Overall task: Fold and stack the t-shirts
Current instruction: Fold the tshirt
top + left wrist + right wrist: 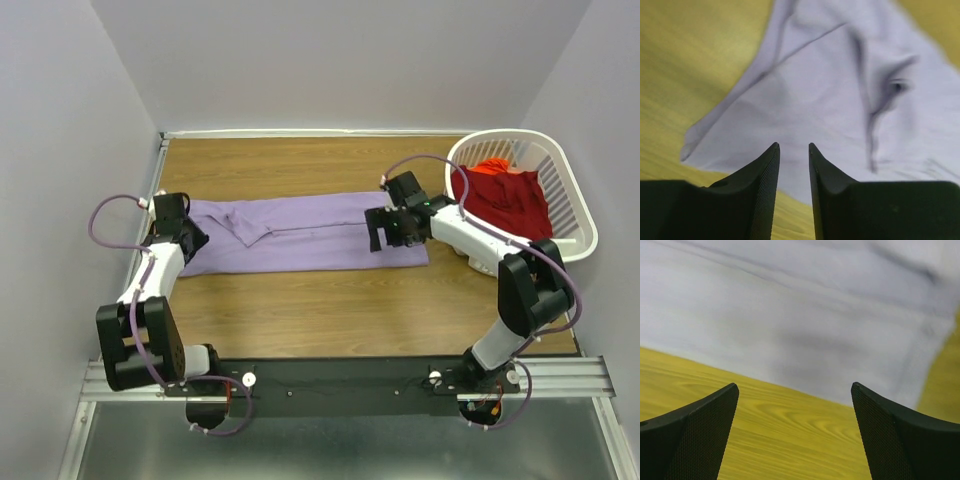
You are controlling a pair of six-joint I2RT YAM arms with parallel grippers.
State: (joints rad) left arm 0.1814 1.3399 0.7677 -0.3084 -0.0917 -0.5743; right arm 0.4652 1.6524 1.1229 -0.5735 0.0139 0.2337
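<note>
The lavender t-shirt [300, 235] lies flat on the wooden table [330, 310] as a long band folded lengthwise. My left gripper [192, 242] is at its left end, jaws a narrow gap apart and empty; the left wrist view shows the gripper [792, 145] just above the cloth [830, 90] near its edge. My right gripper [376, 232] is over the shirt's right part, open wide and empty; the right wrist view shows the gripper [795, 385] above the cloth's near edge [805, 315] and bare wood. The deep red t-shirt [508, 195] lies crumpled in the basket.
The white slatted laundry basket [520, 133] stands at the table's far right corner, close behind the right arm. Grey walls enclose the table on the left, back and right. Bare wood shows in front of and behind the lavender shirt.
</note>
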